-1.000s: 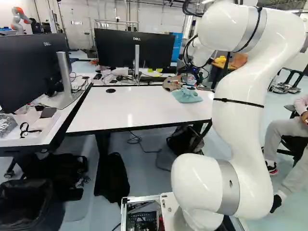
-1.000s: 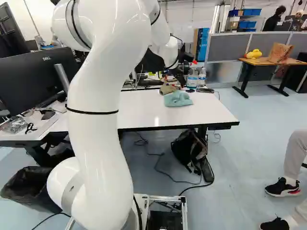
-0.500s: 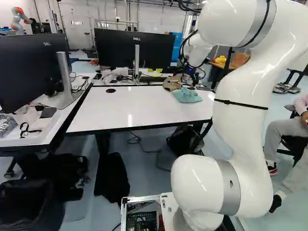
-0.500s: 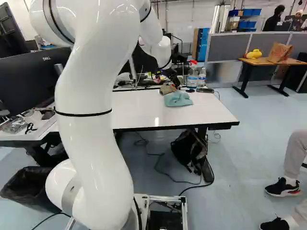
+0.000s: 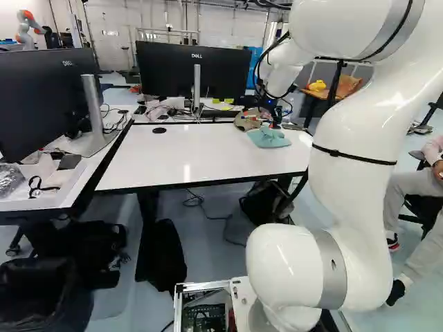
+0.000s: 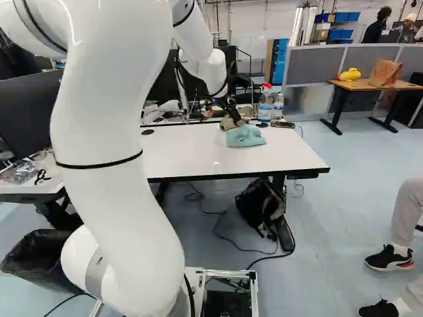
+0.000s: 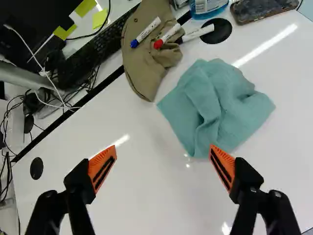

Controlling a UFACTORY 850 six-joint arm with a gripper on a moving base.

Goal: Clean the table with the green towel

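So the gripper (image 6: 235, 117) was hanging over the white table (image 7: 151, 200), fingers spread wide, and the teal towel (image 7: 217, 105) lay kinda rumpled right by a tan cap (image 7: 144, 63).

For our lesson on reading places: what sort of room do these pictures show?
Probably a robotics lab or workshop: a white robot arm reaches over a desk, another robot stands farther back, and large monitors sit on desks among loose cables.

There are three markers (image 7: 146, 31), two bottles (image 6: 265, 107), one cap (image 7: 143, 56), one towel (image 7: 222, 105).
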